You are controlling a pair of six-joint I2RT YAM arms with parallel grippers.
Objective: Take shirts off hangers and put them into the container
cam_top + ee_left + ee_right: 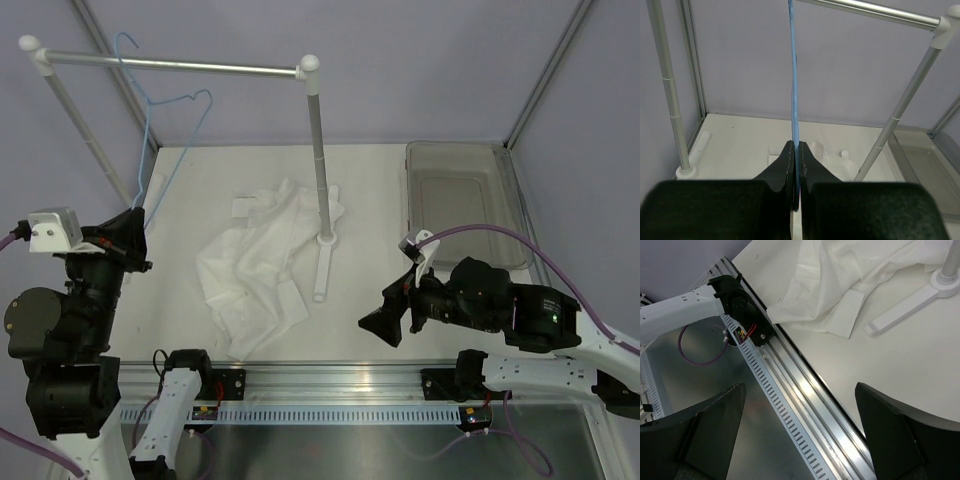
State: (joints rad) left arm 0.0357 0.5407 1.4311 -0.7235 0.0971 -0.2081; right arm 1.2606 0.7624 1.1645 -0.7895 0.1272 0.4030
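Observation:
The light-blue wire hanger (147, 130) hangs bare from the left end of the rail, tilted down toward my left gripper (136, 218). In the left wrist view that gripper (795, 150) is shut on the hanger's wire (793, 75), which rises straight up between the fingers. The white shirt (255, 265) lies crumpled on the table, left of the rack's post and off the hanger. The grey translucent container (458, 200) stands at the back right with nothing in it. My right gripper (385, 325) hovers open over the table's front edge, right of the shirt (840, 275), and holds nothing (800, 387).
A silver rail (180, 66) with white knobs spans the back. Its right post (318, 150) stands on a white foot (322, 262) mid-table, beside the shirt. The slotted metal front rail (805, 405) runs under my right gripper. Purple walls close in the sides.

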